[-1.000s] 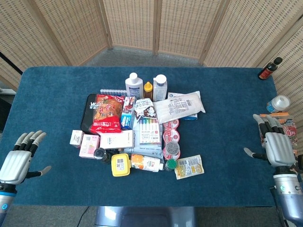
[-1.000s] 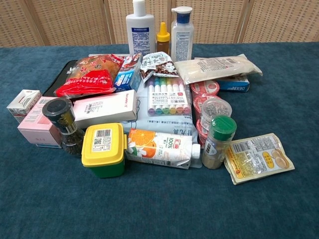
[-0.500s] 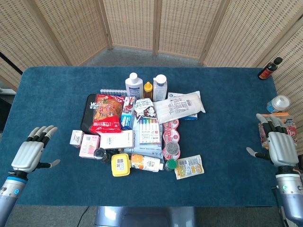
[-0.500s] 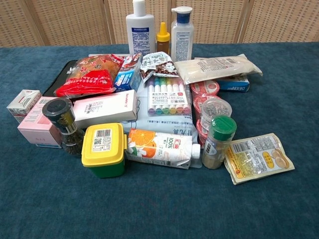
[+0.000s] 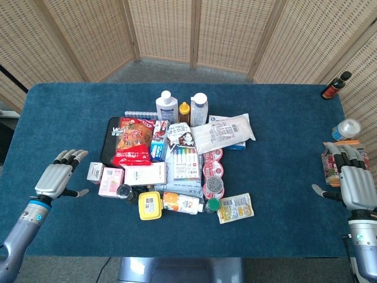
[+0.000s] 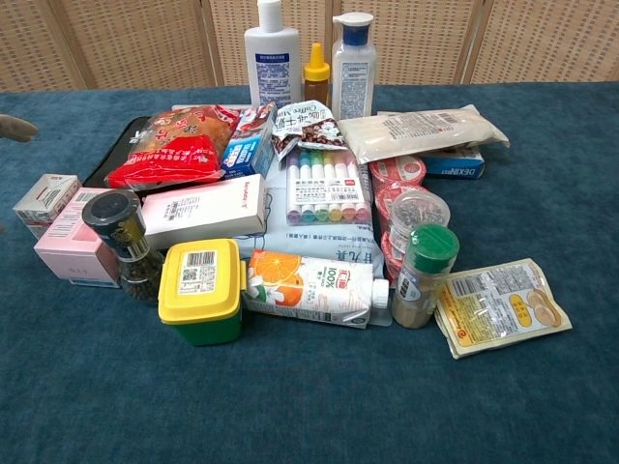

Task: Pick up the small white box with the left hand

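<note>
The small white box (image 5: pixel 94 172) stands at the left edge of the pile, beside a pink box (image 5: pixel 111 181); the chest view shows the white box (image 6: pixel 44 202) with red print, touching the pink box (image 6: pixel 73 237). My left hand (image 5: pixel 59 177) hovers open over the blue cloth just left of the white box, fingers spread and pointing up-right, a short gap from it. Only one fingertip (image 6: pixel 14 127) of it shows at the chest view's left edge. My right hand (image 5: pixel 351 183) is open at the far right table edge, holding nothing.
The pile holds a red snack bag (image 5: pixel 134 141), a black pepper grinder (image 6: pixel 126 242), a yellow-lidded tub (image 6: pixel 201 288), a juice carton (image 6: pixel 309 287), marker pens (image 6: pixel 327 186) and bottles (image 5: pixel 166 106). Bottles and packets (image 5: pixel 346 128) sit on the table's right edge near the right hand.
My left hand has moved up and to the right, from the table's front-left corner to just beside the white box. The right hand has drifted slightly down and right.
</note>
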`<action>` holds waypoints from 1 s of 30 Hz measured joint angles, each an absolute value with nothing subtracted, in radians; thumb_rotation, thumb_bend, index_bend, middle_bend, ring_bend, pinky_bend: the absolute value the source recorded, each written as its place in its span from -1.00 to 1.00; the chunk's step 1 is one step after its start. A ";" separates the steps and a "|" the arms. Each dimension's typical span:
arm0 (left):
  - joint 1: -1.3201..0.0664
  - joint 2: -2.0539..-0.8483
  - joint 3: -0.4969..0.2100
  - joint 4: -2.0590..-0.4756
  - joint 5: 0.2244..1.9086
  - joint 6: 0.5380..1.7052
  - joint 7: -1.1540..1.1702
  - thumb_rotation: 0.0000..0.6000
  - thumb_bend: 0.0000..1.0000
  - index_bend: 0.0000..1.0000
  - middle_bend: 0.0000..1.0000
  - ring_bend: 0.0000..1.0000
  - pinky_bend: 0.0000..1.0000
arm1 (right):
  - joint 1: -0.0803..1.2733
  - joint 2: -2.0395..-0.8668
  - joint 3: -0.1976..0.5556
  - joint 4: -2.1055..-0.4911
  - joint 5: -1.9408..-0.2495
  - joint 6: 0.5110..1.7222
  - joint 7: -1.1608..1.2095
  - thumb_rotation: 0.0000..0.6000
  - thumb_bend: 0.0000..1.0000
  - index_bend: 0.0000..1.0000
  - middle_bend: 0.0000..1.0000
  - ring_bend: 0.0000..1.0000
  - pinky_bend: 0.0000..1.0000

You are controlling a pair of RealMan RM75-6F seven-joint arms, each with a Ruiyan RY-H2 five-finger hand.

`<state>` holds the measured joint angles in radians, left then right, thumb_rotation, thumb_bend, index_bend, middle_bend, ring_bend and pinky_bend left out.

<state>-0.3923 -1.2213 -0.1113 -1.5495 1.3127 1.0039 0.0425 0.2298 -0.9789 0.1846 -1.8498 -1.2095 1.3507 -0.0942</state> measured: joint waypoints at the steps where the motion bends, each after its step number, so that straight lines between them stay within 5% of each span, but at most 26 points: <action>1: -0.404 -1.234 -0.114 -1.536 1.307 0.990 0.038 0.75 -0.70 -0.98 -0.73 -0.85 -1.00 | 0.228 -0.978 0.185 -1.852 -1.208 1.352 -0.097 1.00 -0.67 -1.00 -0.73 -0.95 -1.00; 13: -0.473 -1.327 -0.112 -1.418 1.269 0.897 -0.006 0.79 -0.70 -0.86 -0.54 -0.64 -1.00 | 0.210 -0.965 0.190 -1.877 -1.192 1.378 -0.116 1.00 -0.67 -1.00 -0.73 -0.95 -1.00; 18: -0.483 -1.359 -0.108 -1.382 1.262 0.888 -0.023 0.99 -0.69 -0.52 -0.20 -0.19 -1.00 | 0.201 -0.959 0.190 -1.886 -1.192 1.388 -0.116 1.00 -0.67 -1.00 -0.73 -0.95 -1.00; 24: -0.478 -1.392 -0.101 -1.339 1.262 0.910 -0.042 1.00 -0.69 -0.20 0.14 0.22 -0.98 | 0.191 -0.951 0.192 -1.894 -1.191 1.395 -0.106 1.00 -0.67 -1.00 -0.73 -0.95 -1.00; 28: -0.468 -1.399 -0.097 -1.329 1.265 0.931 -0.058 1.00 -0.69 0.06 0.40 0.55 -0.35 | 0.190 -0.950 0.192 -1.897 -1.197 1.396 -0.103 1.00 -0.67 -1.00 -0.73 -0.95 -1.00; 30: -0.460 -1.397 -0.096 -1.327 1.269 0.946 -0.069 1.00 -0.69 0.12 0.46 0.60 -0.24 | 0.190 -0.951 0.192 -1.897 -1.198 1.394 -0.101 1.00 -0.67 -1.00 -0.73 -0.95 -1.00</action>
<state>-0.4605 -1.3972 -0.0955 -1.3269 1.2688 0.9463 -0.0690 0.1905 -0.9508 0.1925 -1.8973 -1.1982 1.3939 -0.1012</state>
